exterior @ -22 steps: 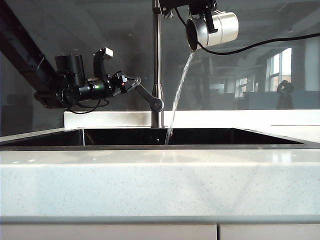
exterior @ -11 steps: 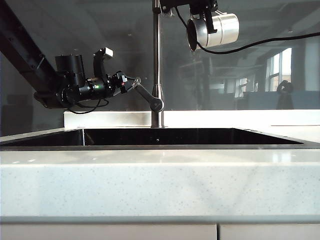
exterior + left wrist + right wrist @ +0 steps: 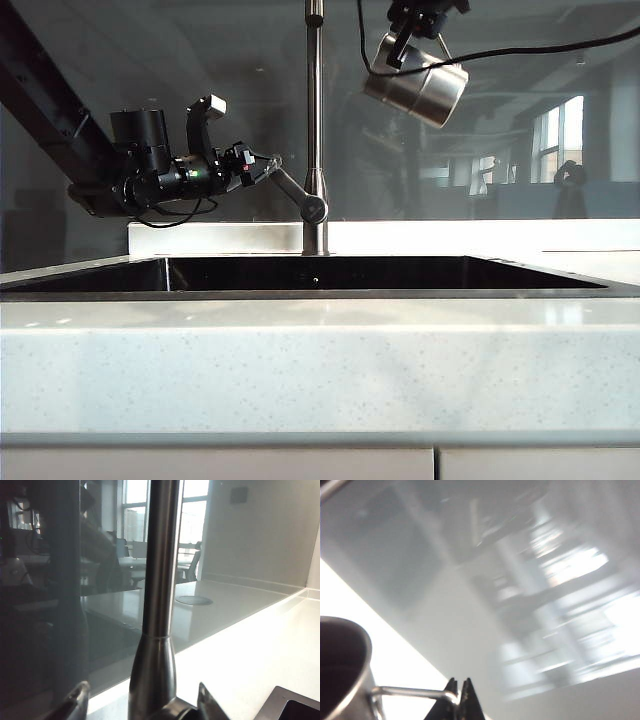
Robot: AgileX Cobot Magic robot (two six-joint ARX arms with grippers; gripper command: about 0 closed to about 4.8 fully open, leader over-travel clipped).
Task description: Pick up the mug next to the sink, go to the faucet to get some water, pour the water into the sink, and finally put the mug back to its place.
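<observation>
While tipped high above sink (image 3: pixel 300 272), right gripper (image 3: pixel 458 692) clamped on mug (image 3: pixel 417 90) handle; left gripper (image 3: pixel 262 168) parted at faucet (image 3: pixel 315 120) lever. Pour apparently done; next, return mug beside sink.

The mug (image 3: pixel 416 88) is a brushed-steel cylinder hanging high, just right of the faucet (image 3: pixel 315 120), tilted with its mouth up-left, its thin wire handle (image 3: pixel 410 692) pinched in the right gripper (image 3: pixel 459 692); the faucet is a tall chrome pipe standing at the far edge, its short lever angled left; the sink (image 3: pixel 380 274) is a wide black basin in pale speckled stone.
</observation>
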